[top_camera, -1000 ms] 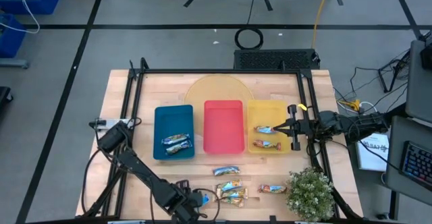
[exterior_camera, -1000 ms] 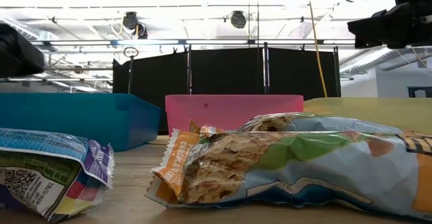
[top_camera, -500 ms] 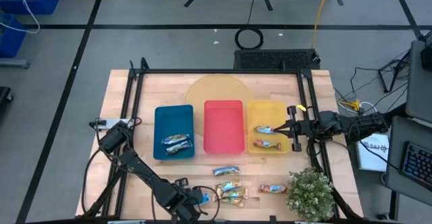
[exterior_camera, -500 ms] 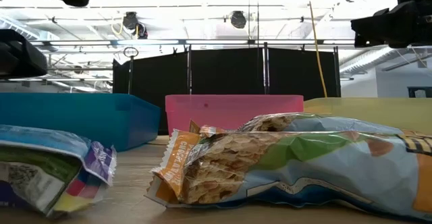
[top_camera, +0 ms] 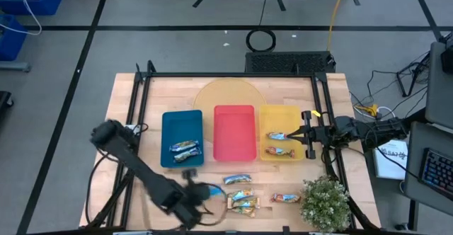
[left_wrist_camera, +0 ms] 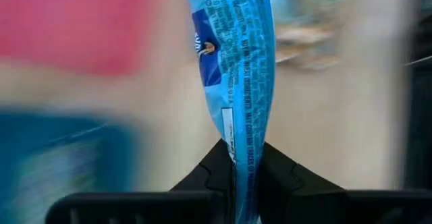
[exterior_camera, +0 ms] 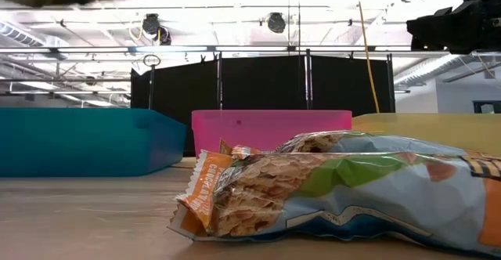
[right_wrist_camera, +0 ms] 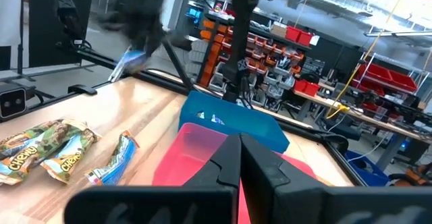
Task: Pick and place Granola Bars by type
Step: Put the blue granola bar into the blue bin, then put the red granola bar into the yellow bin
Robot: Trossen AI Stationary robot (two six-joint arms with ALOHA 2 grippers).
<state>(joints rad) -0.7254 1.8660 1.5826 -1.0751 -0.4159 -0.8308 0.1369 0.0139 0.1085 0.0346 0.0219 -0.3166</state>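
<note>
Left hand (left_wrist_camera: 241, 158) is blurred at lower left of the high view, clamping a blue bar (left_wrist_camera: 233, 62); its small print is unreadable. Right hand (right_wrist_camera: 240, 158) is clenched, empty.

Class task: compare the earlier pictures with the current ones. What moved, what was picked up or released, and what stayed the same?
The left gripper closed on the blue-wrapped bar at the table's front and lifted it; in the low view the bar has left the tabletop, and the arm has swung up and toward the trays. The right gripper stayed shut over the yellow tray. The bars in the trays and the other loose bars did not move.
</note>
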